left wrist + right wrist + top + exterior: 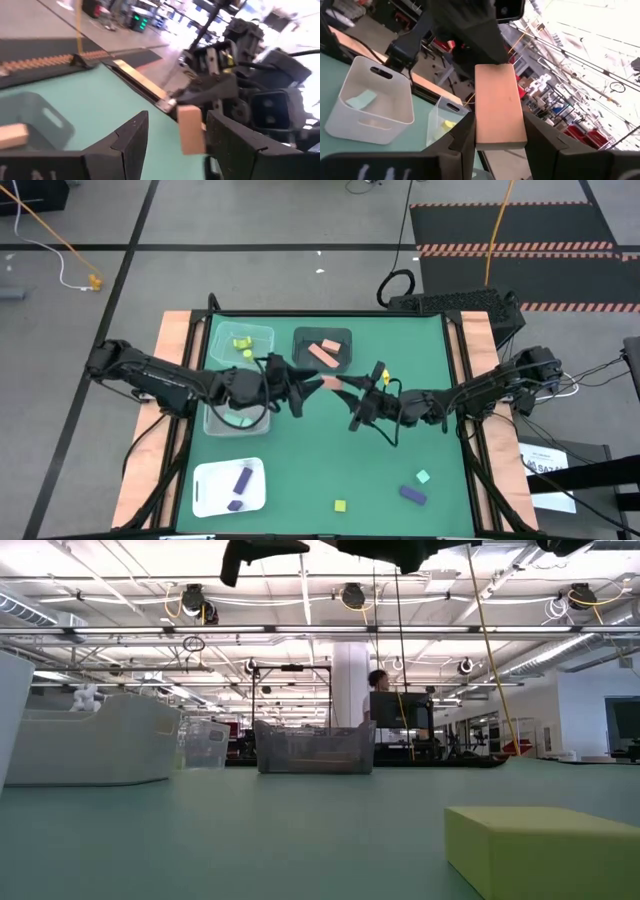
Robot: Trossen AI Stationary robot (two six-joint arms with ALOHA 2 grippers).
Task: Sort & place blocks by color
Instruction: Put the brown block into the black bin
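Observation:
A salmon-orange bar block (pixel 332 383) hangs above the middle of the green table between both grippers. My right gripper (pixel 500 131), reaching in from the table's right, is shut on it. My left gripper (pixel 176 125), reaching in from the left, stands open, with a finger on either side of the bar's far end (pixel 190 131); whether a finger touches it does not show. Loose on the table near the front edge lie a yellow-green block (pixel 340 505), a mint block (pixel 423 477) and a purple block (pixel 413 495). My right gripper pinches the bar's two long faces between its two fingers at the end nearest the wrist (pixel 485 141). The fingers run about level from the table's right and lie along the bar. The bar sticks out past the fingertips toward the left gripper, clear of the table.
At the back stand a clear bin (pixel 243 343) with yellow-green blocks and a dark bin (pixel 322 350) with salmon-orange blocks. Another bin (pixel 370 105), holding a mint block, sits under the left arm. A white tray (pixel 205 490) with purple blocks lies front left. The front middle holds the loose yellow-green block.

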